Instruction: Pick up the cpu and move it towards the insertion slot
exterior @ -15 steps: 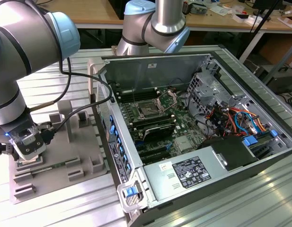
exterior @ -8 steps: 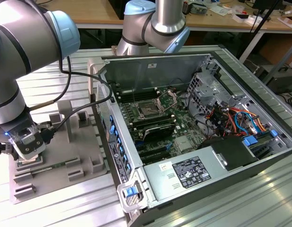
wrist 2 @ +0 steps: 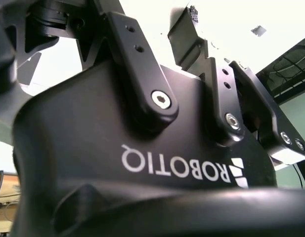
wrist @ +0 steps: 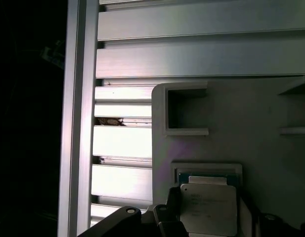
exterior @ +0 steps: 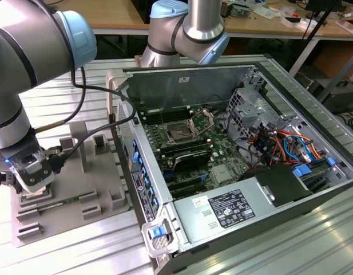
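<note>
End effector (exterior: 32, 189) down on the tray (exterior: 79, 172), cpu (wrist: 209, 210) right at its tip. Clamped? Can't tell. Pick-up step, I'd say; slot (exterior: 181, 133) well away, so lifting calls for a straight, level rise.

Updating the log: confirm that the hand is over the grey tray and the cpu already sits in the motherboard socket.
Wrong on the cpu: the first wrist view shows it at the grey tray, by the hand, not in the insertion slot. The hand is indeed over the tray.
</note>
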`<state>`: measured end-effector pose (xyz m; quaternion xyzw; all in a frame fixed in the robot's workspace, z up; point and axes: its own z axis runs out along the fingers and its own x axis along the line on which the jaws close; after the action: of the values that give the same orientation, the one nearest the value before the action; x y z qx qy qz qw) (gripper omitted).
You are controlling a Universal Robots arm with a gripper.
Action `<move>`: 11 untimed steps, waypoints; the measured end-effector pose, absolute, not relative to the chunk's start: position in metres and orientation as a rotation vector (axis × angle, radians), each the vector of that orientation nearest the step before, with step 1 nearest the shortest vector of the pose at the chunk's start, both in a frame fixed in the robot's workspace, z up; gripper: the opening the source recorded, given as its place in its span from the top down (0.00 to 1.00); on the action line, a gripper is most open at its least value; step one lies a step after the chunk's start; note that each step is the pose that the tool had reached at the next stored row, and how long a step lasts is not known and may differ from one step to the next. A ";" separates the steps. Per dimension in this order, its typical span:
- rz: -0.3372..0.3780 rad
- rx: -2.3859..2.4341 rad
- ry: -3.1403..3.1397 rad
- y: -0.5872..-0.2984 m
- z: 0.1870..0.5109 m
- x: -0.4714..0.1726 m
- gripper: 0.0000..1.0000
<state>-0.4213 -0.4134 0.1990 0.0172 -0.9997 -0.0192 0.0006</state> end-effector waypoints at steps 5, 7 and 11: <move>-0.060 0.054 -3.139 -0.413 0.201 -0.421 0.45; -0.060 0.054 -3.139 -0.413 0.201 -0.421 0.45; -0.060 0.054 -3.139 -0.413 0.203 -0.421 0.45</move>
<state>-0.4213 -0.4134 0.2026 0.0172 -0.9997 -0.0193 0.0005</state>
